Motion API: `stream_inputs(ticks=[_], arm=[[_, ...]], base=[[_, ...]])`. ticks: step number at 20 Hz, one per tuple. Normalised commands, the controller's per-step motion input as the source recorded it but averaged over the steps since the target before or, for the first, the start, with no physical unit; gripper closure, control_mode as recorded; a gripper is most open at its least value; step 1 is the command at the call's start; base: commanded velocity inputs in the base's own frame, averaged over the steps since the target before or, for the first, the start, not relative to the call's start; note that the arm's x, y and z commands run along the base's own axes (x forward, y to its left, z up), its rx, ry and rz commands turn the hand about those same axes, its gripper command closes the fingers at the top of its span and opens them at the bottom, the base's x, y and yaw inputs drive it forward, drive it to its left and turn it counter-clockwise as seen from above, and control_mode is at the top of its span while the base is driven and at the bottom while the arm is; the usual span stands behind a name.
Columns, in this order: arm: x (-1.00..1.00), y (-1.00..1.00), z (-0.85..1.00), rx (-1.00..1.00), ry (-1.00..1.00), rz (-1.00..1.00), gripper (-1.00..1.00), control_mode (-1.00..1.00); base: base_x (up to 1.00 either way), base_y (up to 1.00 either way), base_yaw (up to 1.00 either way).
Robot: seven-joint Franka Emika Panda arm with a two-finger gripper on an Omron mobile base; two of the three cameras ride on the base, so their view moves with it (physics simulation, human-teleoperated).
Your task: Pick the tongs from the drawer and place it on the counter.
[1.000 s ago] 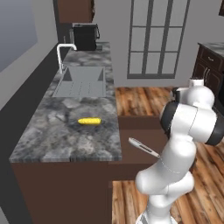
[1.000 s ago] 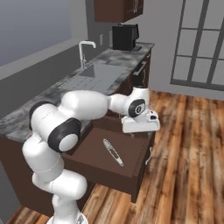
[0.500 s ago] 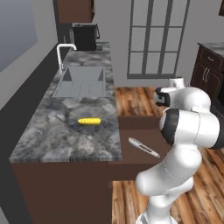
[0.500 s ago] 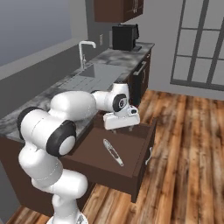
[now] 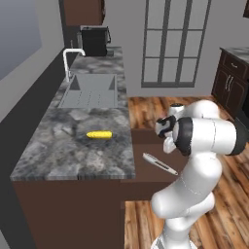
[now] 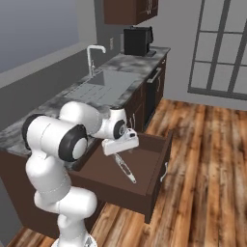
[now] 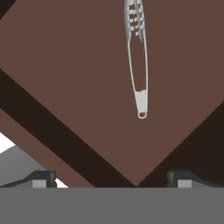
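Now the gripper hangs over the open drawer, toward its near corner by the drawer's front panel, pointing down at the reddish-brown floor. Fingertips sit wide apart at the bottom corners of the hand view, nothing between them.

Tongs lie flat on the drawer floor, ahead of the gripper and clear of it, looped joined end nearest the fingers, toothed ends pointing away. From the right base view the tongs rest just below and beyond the hand, toward the drawer's middle; from the left, tongs on the floor under the forearm.

Counter lies beside the arm. Corn cob lies on it, well apart from the gripper, short of the sink.
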Motion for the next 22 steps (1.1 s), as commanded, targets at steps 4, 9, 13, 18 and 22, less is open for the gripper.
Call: stream_inputs(ticks=[4,9,13,18,22], arm=[[0.56,0.13,-0.73,0.03,-0.01,0.03,-1.0,-1.0],[0.5,0.0,-0.71,0.05,0.0,0.01,-1.0,-1.0],[0.57,0.0,-0.67,0.05,0.0,0.0,-1.0,-1.0],[0.57,-0.01,-0.55,0.06,0.0,0.01,-1.0,-1.0],[0.46,-0.02,-0.53,0.05,0.0,0.01,-1.0,-1.0]], base=[[0.0,0.0,0.0],[0.0,0.0,0.0],[0.0,0.0,0.0],[0.0,0.0,0.0],[0.0,0.0,0.0]])
